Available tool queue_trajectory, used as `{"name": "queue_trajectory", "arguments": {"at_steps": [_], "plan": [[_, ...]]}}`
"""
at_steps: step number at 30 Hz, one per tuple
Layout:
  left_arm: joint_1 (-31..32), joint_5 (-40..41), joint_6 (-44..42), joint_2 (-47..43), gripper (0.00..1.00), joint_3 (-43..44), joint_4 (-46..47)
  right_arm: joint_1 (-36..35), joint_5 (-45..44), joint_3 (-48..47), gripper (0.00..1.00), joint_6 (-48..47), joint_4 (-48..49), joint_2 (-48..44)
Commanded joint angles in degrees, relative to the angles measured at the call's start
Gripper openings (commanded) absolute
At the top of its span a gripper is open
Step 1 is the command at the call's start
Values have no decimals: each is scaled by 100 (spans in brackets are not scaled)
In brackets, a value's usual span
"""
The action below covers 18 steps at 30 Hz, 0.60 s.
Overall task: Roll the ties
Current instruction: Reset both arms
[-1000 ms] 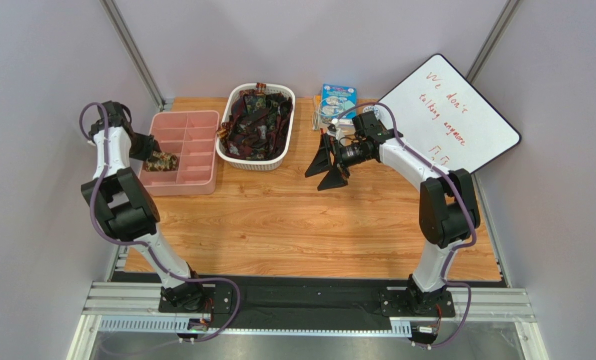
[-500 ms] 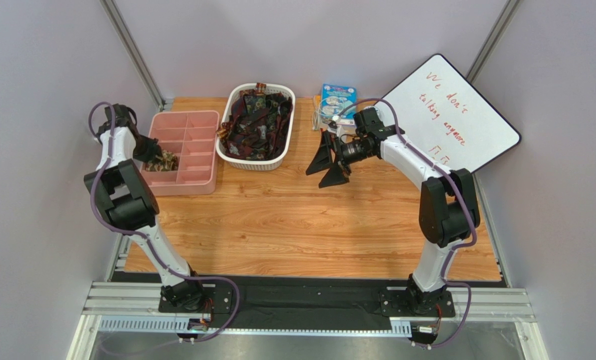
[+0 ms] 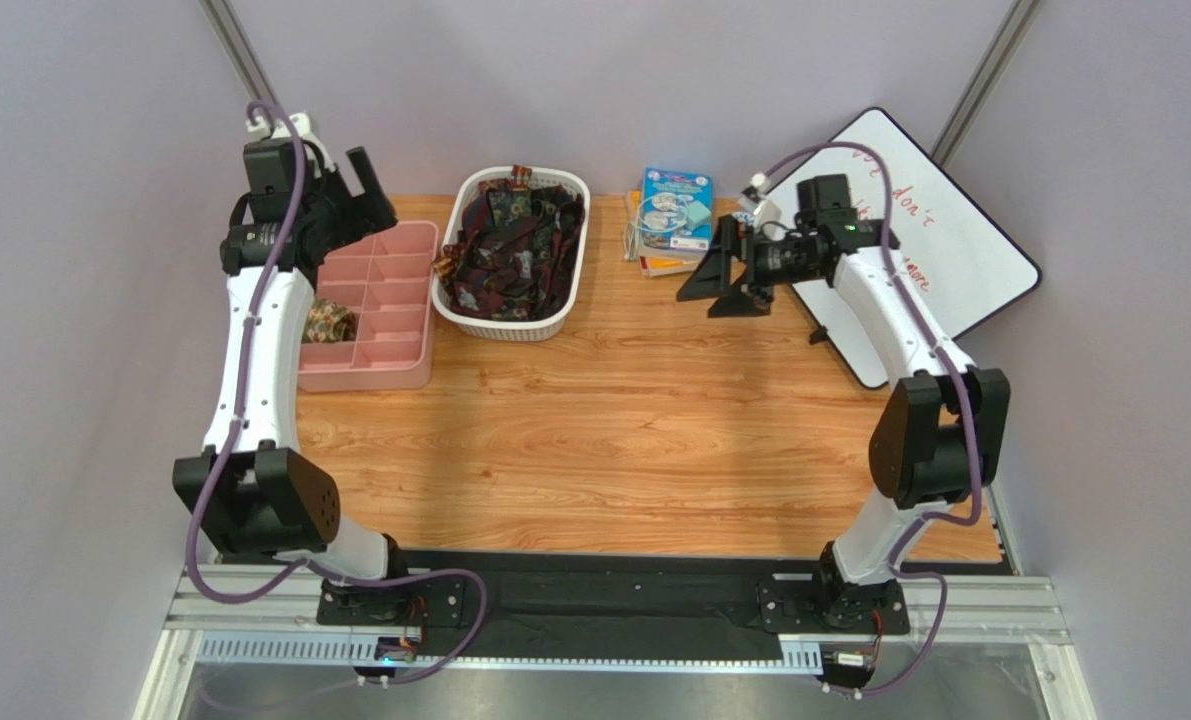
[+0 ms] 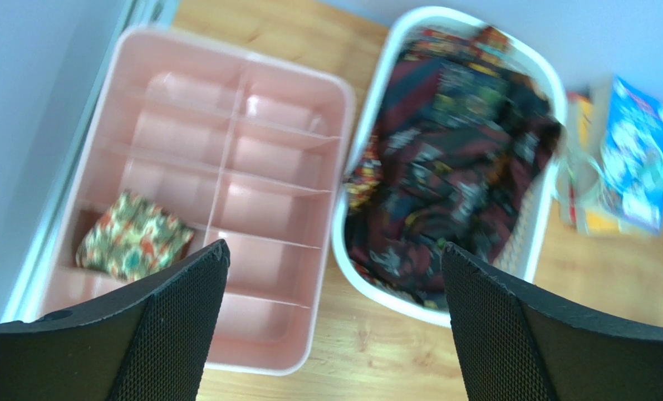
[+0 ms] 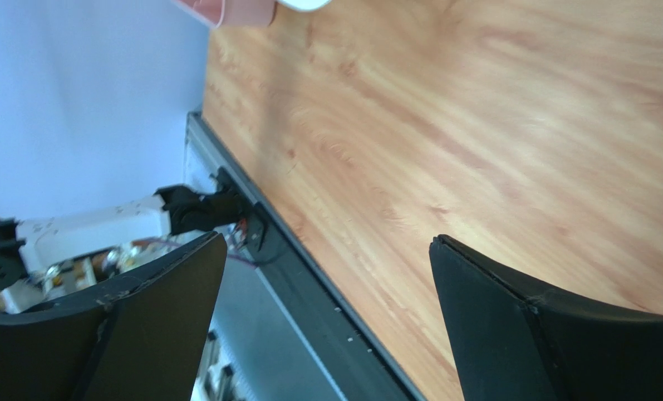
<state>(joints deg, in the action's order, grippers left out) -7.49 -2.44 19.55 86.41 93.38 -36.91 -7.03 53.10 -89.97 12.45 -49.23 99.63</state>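
Currently the bench (image 3: 631, 450) carries one white basket (image 3: 508, 333) heaped with many dark ties (image 3: 511, 240), one pink divided tray (image 3: 391, 354) holding one rolled olive-tan tie (image 3: 329, 321) in a left-side compartment, while left gripper (image 4: 334, 249) and right gripper (image 5: 326, 241) both gape wide, empty.

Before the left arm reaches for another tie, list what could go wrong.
1. The rolled tie lies loose in a compartment of the pink tray, nothing holding it; it may unroll.
2. The ties in the white basket lie tangled, so the open left pincer might drag up several at once.
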Motion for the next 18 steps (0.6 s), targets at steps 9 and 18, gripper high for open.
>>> {"name": "queue_trajectory", "arguments": {"at_steps": [9, 18], "plan": [[432, -1277, -1840, -1257, 100, -398, -414, 1370, -1223, 681, 100, -1227, -385, -1613], [467, -495, -2368, -2145, 100, -1463, -528, 1371, -1583, 1896, 100, -1499, -341, -2677]]}}
